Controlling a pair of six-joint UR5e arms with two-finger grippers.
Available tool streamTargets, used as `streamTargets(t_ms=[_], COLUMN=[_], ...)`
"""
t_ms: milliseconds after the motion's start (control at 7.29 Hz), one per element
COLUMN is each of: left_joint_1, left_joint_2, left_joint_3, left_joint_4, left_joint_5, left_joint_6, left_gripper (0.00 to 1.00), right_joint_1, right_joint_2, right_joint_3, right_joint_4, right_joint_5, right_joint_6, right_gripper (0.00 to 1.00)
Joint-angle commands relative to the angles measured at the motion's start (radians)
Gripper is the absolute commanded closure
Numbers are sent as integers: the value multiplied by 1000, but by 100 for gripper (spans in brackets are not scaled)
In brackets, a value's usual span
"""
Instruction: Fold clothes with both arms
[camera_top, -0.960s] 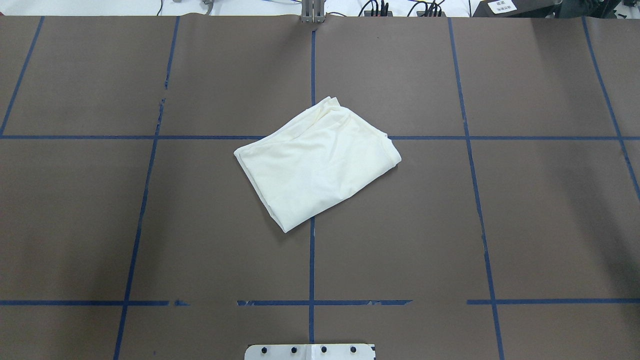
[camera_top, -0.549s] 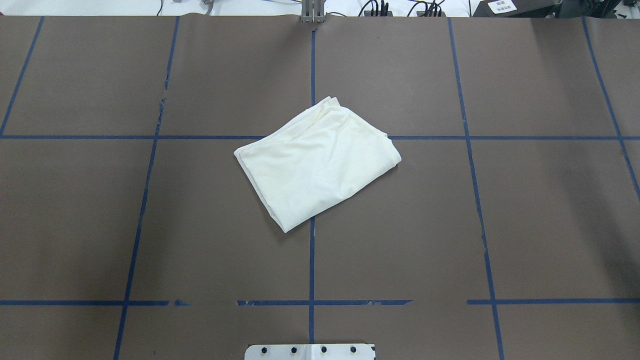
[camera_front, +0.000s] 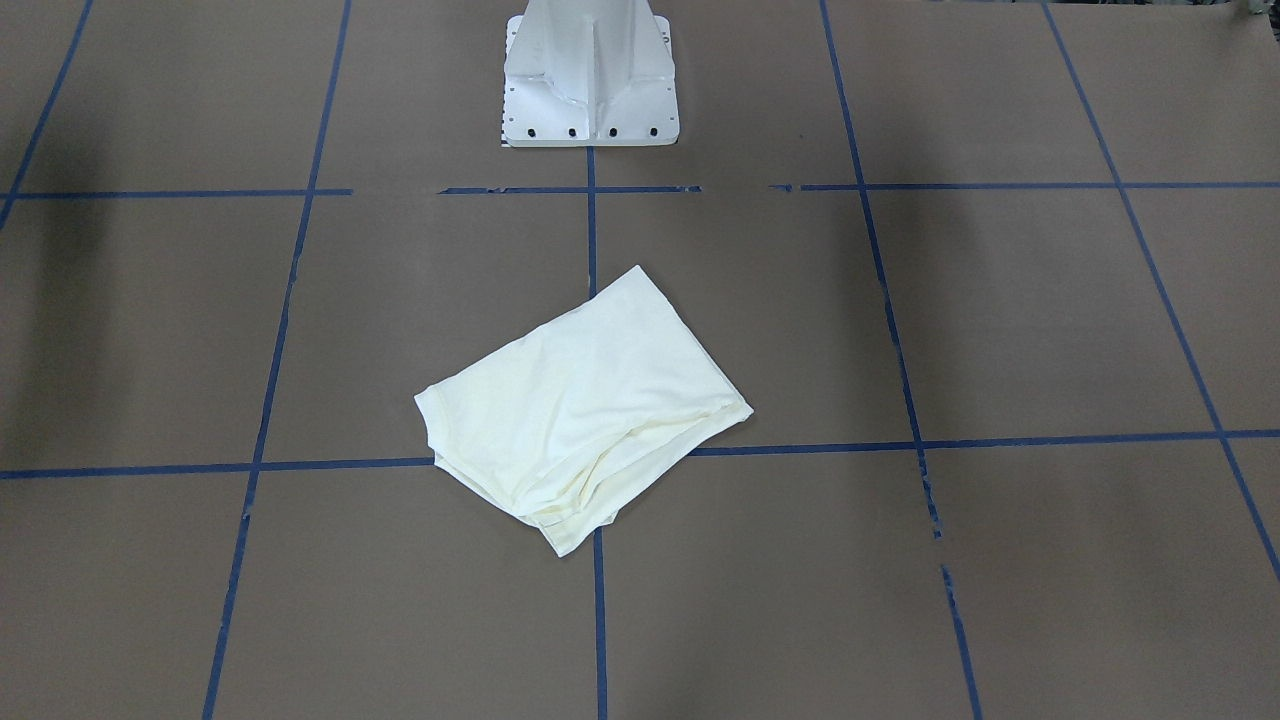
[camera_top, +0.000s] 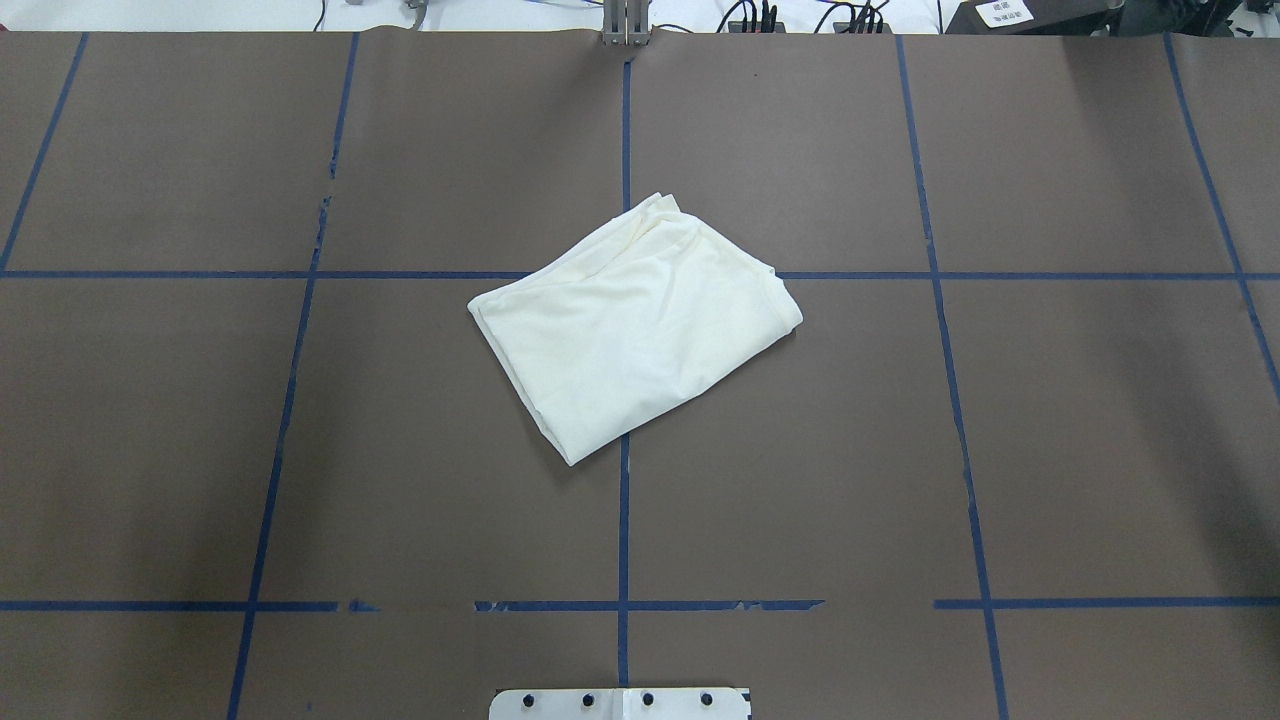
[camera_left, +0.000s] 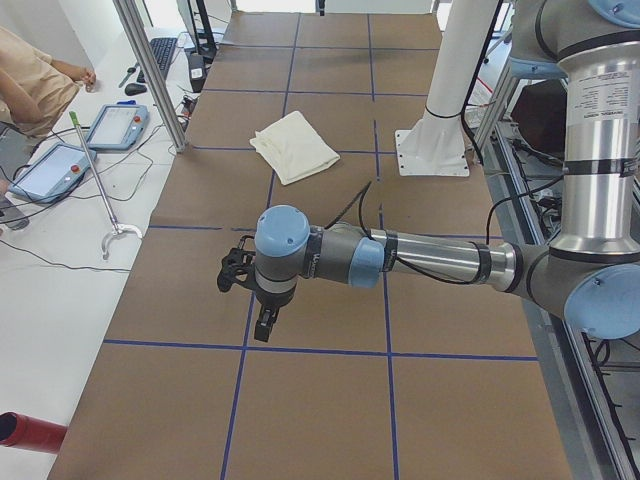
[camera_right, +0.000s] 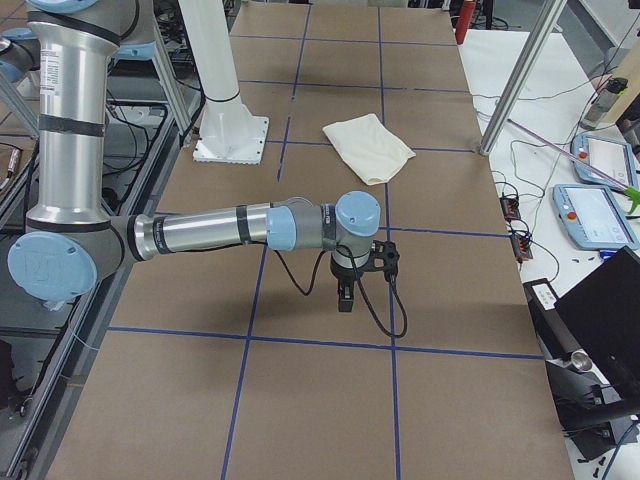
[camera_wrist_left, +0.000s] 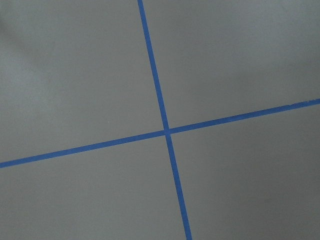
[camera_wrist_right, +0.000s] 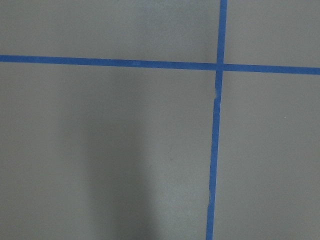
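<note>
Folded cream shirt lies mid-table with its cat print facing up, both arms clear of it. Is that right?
Not the print: the overhead view shows the folded shirt plain cream face up, no print visible. It does lie in the middle of the table, with the left arm and right arm clear of it.

- Shirt (camera_top: 635, 325): soft cream knit cloth, matt, stitched hems.
- Table cover (camera_top: 1080, 420): brown paper-like sheet, matt, smooth.
- Grid lines (camera_top: 623, 530): blue tape, faint sheen, torn in places.
- Pedestal base (camera_front: 590, 70): white painted metal, smooth, satin.
- Left arm (camera_left: 440, 262), right arm (camera_right: 200, 232): silver metal tubes, semi-gloss; light-blue plastic-looking caps, glossy.
</note>
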Motion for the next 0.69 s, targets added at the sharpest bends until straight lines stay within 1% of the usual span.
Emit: streamTargets(t_ms=[0,274,549], left_joint_1=[2,3,5], left_joint_2=[-2,-4,-4], left_joint_3=[-8,-5,15], left_joint_4=[-15,-16,-18], left_joint_5=[-4,-4,-4], left_joint_6=[2,-1,2], left_gripper=[0,0,0], right_joint_1=[0,-2,-2], right_joint_2=[1,0,0], right_joint_3=[-30,-68,-74], right_joint_4=[32,99,103], right_joint_5=[-3,-2,0], right_joint_6=[-1,0,0], right_gripper=[0,0,0])
